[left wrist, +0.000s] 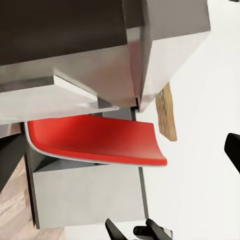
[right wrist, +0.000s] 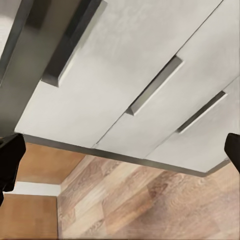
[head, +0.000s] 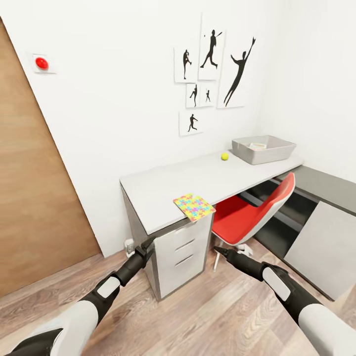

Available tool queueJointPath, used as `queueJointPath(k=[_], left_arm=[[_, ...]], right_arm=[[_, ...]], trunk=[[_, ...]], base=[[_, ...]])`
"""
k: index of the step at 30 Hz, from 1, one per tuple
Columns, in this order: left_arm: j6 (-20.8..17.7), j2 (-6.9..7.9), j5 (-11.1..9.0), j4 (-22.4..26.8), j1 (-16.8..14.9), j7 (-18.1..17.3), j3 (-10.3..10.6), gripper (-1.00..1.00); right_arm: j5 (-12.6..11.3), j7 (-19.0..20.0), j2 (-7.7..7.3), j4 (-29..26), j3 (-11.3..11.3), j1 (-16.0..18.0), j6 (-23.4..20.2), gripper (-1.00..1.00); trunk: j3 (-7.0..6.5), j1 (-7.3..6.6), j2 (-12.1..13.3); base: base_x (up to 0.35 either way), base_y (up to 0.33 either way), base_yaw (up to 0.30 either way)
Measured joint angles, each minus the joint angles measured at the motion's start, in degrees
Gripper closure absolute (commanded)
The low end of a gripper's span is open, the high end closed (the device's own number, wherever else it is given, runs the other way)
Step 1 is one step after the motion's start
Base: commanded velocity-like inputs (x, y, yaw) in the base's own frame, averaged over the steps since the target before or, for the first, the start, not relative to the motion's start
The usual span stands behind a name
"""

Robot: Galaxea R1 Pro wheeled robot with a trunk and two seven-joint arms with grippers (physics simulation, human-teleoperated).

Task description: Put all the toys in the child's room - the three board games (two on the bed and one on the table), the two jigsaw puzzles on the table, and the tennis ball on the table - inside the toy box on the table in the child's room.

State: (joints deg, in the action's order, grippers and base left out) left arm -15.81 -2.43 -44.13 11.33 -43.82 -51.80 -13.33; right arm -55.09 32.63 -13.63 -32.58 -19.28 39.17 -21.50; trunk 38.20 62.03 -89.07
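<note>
I have both arms held low in front of me, short of the table [head: 163, 185]. My left gripper [head: 146, 246] hangs beside the near left corner of the white drawer unit [head: 184, 254], below the desktop; its fingers are spread wide apart, and it carries nothing. My right gripper [head: 220, 251] points at the gap between the drawers and the red chair [head: 252, 212]. In the right wrist view its dark fingertips [right wrist: 10, 160] sit at opposite edges with the drawer fronts [right wrist: 140, 85] between them, so the jaws are spread wide and empty.

One jigsaw puzzle [head: 194, 206] lies on the near edge of the table, a corner overhanging above the drawers. It is above and between my two grippers, nearer the right one, touching neither. The tennis ball [head: 225, 156] rests on the far part of the desktop, just left of the toy box [head: 264, 149], well apart from both hands. The toy box stands at the far right end of the table, with something flat and pale inside that I cannot make out.
</note>
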Motion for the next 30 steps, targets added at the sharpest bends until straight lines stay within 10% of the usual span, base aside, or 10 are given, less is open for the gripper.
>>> queueJointPath(k=[30], left_arm=[[0.31, -0.61, 0.74, 0.02, 0.00, 0.62, 0.21, -1.00]], right_arm=[[0.00, 0.00, -0.01, 0.74, 0.04, 0.04, -0.01, -1.00]], trunk=[[0.00, 0.00, 0.00]], base=[[-0.046, 0.000, 0.168]])
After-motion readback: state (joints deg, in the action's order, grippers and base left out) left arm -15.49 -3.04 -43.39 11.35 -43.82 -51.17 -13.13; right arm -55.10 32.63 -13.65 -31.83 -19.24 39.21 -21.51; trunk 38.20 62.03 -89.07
